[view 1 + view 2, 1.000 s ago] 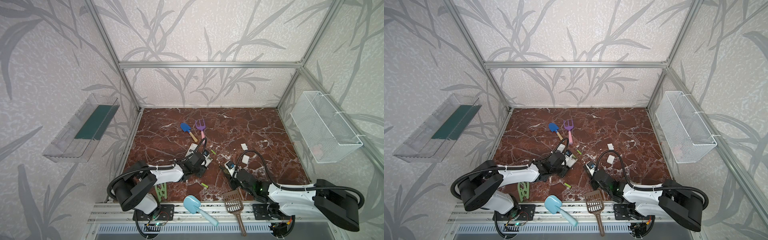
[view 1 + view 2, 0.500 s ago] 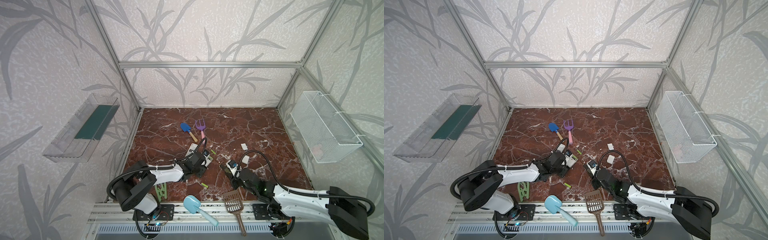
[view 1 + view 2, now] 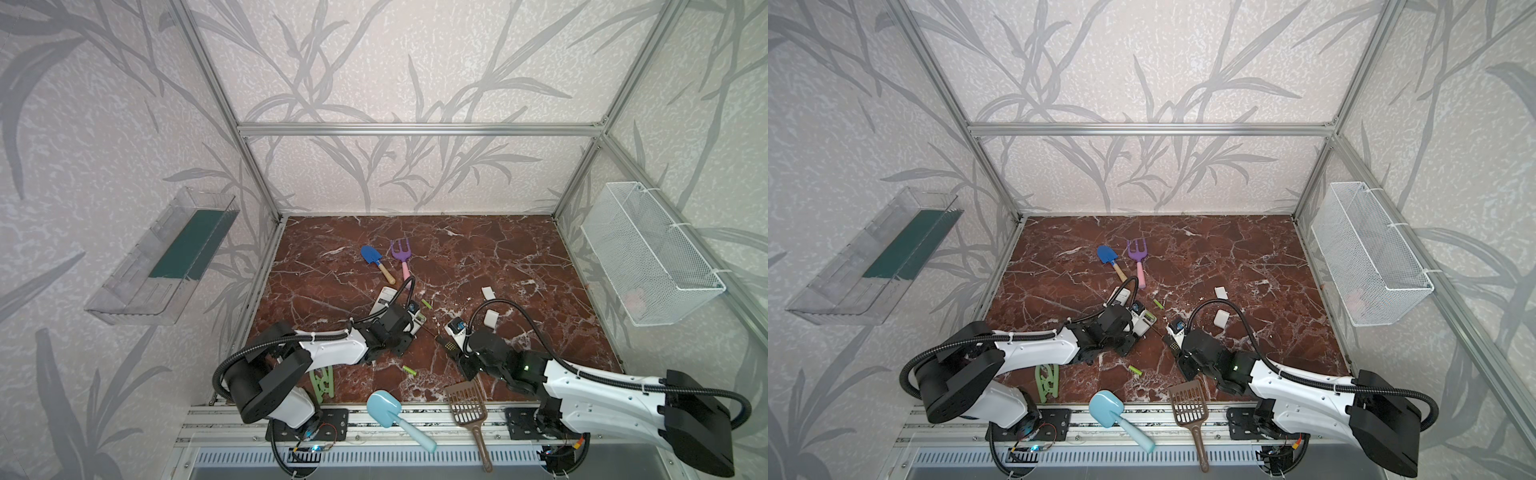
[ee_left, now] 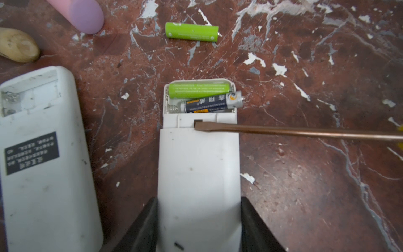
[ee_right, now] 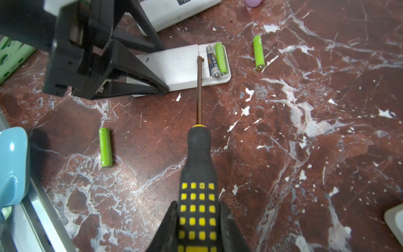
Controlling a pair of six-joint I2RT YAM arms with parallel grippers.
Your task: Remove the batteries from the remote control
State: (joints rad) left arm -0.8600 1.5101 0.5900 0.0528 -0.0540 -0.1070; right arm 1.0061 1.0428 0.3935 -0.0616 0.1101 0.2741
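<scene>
My left gripper (image 4: 198, 203) is shut on a white remote control (image 4: 198, 174) lying on the marble floor. Its open compartment holds a lime-green battery (image 4: 198, 88) and a dark blue battery (image 4: 212, 102) tilted up at one end. My right gripper (image 5: 197, 209) is shut on the yellow-black screwdriver (image 5: 198, 174), whose flat tip (image 5: 199, 57) rests on the remote beside the compartment. Loose green batteries lie on the floor, one (image 5: 258, 52) beyond the remote and one (image 5: 105, 147) nearer the front. Both grippers show in a top view, left (image 3: 409, 322) and right (image 3: 457, 351).
A second white remote (image 4: 43, 163) with an empty compartment lies beside the held one. Blue trowel (image 3: 370, 255) and purple rake (image 3: 401, 251) lie behind, two white covers (image 3: 490, 319) to the right. Light-blue scoop (image 3: 384, 409), brown scoop (image 3: 465, 401) and green clip (image 3: 321, 384) sit at the front edge.
The right arm's rear links have swung out to the right while the screwdriver stays pointed at the remote. The left arm and remote have not moved.
</scene>
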